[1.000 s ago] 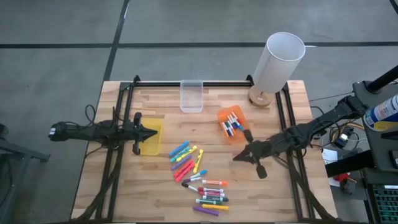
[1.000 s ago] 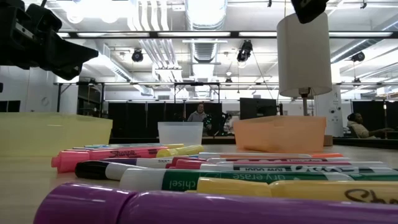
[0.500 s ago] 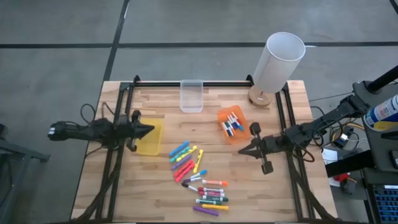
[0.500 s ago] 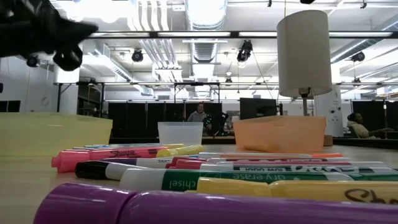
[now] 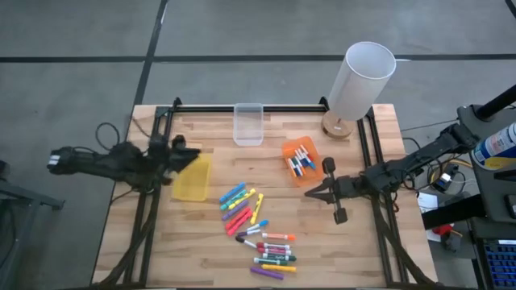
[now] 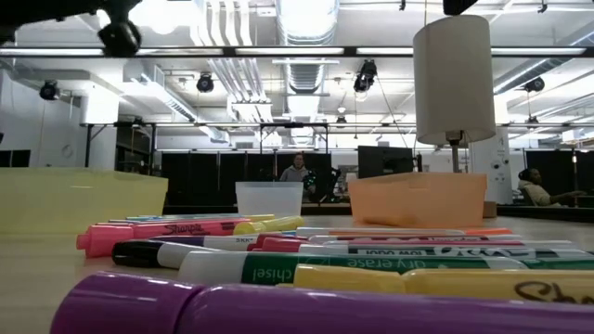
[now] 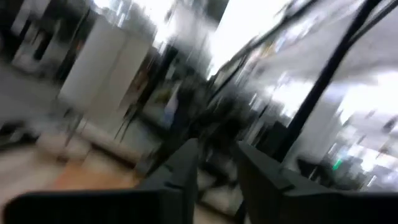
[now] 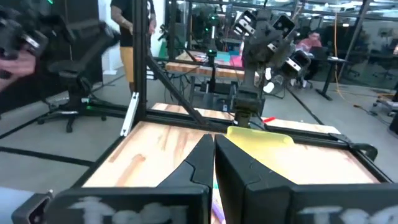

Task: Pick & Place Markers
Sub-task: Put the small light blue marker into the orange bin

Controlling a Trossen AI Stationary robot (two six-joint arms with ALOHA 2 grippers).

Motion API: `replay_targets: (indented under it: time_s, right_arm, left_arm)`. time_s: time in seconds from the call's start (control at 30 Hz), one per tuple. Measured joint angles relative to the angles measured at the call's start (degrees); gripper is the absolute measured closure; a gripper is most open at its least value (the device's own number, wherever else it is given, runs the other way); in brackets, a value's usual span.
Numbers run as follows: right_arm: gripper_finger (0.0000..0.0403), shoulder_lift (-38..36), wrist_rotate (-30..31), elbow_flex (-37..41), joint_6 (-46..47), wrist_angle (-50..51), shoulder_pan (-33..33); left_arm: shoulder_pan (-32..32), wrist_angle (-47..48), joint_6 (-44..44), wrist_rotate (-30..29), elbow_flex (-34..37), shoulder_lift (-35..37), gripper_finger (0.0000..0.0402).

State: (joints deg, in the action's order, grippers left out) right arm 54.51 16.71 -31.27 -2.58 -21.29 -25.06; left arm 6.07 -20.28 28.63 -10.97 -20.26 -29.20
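Note:
The markers lie loose in a pile on the wooden table's near middle; in the low view they fill the foreground. Several more markers lie in the orange bin. My left gripper hovers high over the far left corner of the yellow bin. Its fingers stand apart in the left wrist view, with nothing between them. My right gripper is shut and empty. It points level toward the table's left, just near of the orange bin.
A clear bin stands at the far middle. A white-shaded lamp on a wooden foot stands at the far right corner. Black frame rails run along the table's left, right and far sides.
My left gripper has risen, leaving the low view upward. It has shifted a little sideways and rolled about its own line. My right gripper has stayed in place and tipped up toward level. The markers have not moved.

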Motion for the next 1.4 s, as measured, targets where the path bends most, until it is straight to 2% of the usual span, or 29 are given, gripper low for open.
replay_targets:
  time_s: [0.1,0.2,0.37,0.43,0.53,0.77,1.07,1.4]
  right_arm:
    - [0.0394,1.6,-0.1,0.5,0.4,0.1,0.0]
    - [0.0394,2.9,-0.9,0.8,3.3,-0.6,0.0]
    - [0.0394,2.3,-2.8,4.0,2.1,-4.4,0.2]
    - [0.0394,0.4,-5.6,5.6,1.7,-6.1,1.0]
    - [0.0394,-2.4,-7.5,7.7,1.3,-6.8,1.8]
    - [0.0394,-6.6,-7.5,12.3,1.7,-6.9,3.0]
    - [0.0394,-6.9,-5.6,16.2,6.5,-7.5,3.0]
    - [0.0394,-6.6,-4.8,15.7,8.9,-7.6,3.0]
  left_arm:
    - [0.0,7.3,1.1,-0.1,-6.9,-9.8,0.0255]
    - [0.0,13.0,3.0,-0.2,-13.3,-20.3,0.0235]
    - [1.6,16.6,2.8,2.7,-21.9,-36.3,0.0232]
    - [2.3,15.9,2.5,3.5,-25.8,-40.9,0.0232]
    - [3.0,23.0,3.5,3.5,-30.4,-47.1,0.0232]
    - [5.7,26.8,1.5,3.1,-37.9,-58.8,0.0232]
    - [9.6,27.9,2.7,2.7,-45.5,-71.7,0.0232]
    - [14.0,40.8,0.2,-1.3,-57.1,-83.1,0.0232]
